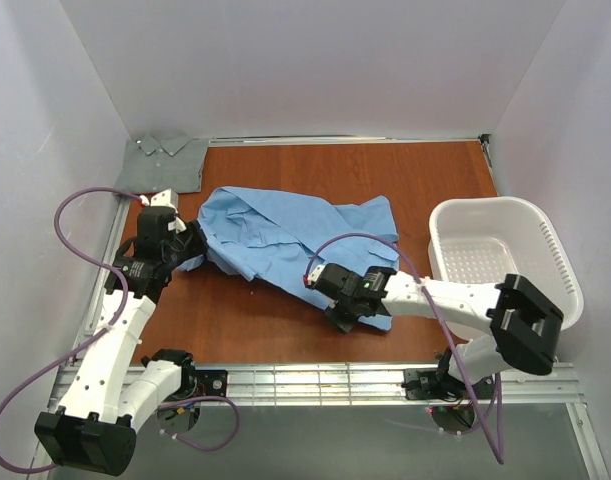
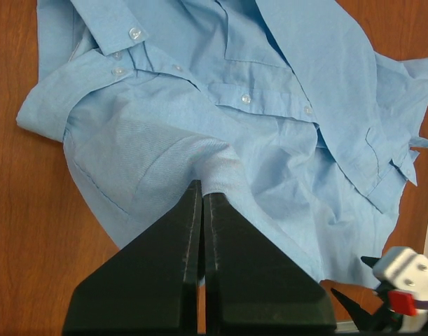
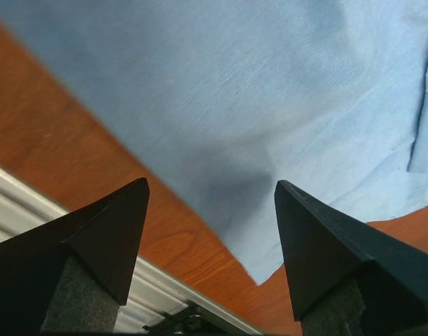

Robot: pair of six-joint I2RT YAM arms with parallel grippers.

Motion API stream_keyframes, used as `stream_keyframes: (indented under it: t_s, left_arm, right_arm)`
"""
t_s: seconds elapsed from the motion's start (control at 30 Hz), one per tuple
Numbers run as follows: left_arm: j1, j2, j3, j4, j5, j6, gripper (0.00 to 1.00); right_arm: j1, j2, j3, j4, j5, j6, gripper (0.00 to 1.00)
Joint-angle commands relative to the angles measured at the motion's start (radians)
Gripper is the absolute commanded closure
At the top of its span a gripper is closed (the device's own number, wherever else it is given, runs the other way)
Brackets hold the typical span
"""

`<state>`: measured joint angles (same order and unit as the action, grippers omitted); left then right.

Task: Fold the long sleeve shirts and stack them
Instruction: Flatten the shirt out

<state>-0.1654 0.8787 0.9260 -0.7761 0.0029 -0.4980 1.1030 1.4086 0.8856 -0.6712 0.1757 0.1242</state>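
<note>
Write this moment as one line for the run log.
left gripper: shut on light blue cloth button-front shirt | right gripper: open above that shirt's edge | shirt: crumpled, not folded | grey-green cloth shirt: far left corner

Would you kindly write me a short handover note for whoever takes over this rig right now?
Grippers: the left gripper is shut on a pinch of the light blue shirt at its left end. The right gripper is open over the shirt's near right edge, holding nothing.
Things: the light blue shirt lies crumpled mid-table. The grey-green shirt lies flat, apparently folded, in the far left corner. The white basket stands at the right.
Done: the grey-green shirt seems folded.
Left: spread and fold the blue shirt, then stack the two.
</note>
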Motion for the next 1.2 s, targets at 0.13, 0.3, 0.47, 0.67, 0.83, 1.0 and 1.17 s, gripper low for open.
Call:
stream_keyframes:
  t_s: [0.13,0.3,0.47,0.67,0.83,1.0,1.17]
  left_arm:
    - [0.004,0.003,0.059,0.018,-0.053,0.001,1.0]
    - [0.004,0.016,0.144,0.006,-0.144,0.012,1.0]
    - [0.004,0.039,0.393,0.03,-0.3,0.052,1.0]
    - [0.004,0.104,0.698,0.153,-0.343,0.131,1.0]
    - [0.004,0.206,0.925,0.169,-0.299,0.182,1.0]
    - [0.004,0.24,0.979,0.143,-0.324,0.151,1.0]
    - [0.004,0.158,0.947,0.144,-0.38,0.17,1.0]
  right_arm:
    - [0.044,0.105,0.044,0.021,0.304,0.061,0.41]
    - [0.046,0.055,0.12,-0.079,0.379,0.039,0.99]
    - [0.047,-0.095,0.427,-0.243,0.566,-0.06,0.99]
    - [0.046,-0.157,0.786,-0.223,0.706,-0.309,0.99]
    - [0.035,-0.132,0.932,-0.13,0.777,-0.47,0.99]
    - [0.012,-0.123,0.97,-0.062,0.743,-0.517,0.99]
    - [0.012,-0.209,0.926,-0.051,0.644,-0.486,0.99]
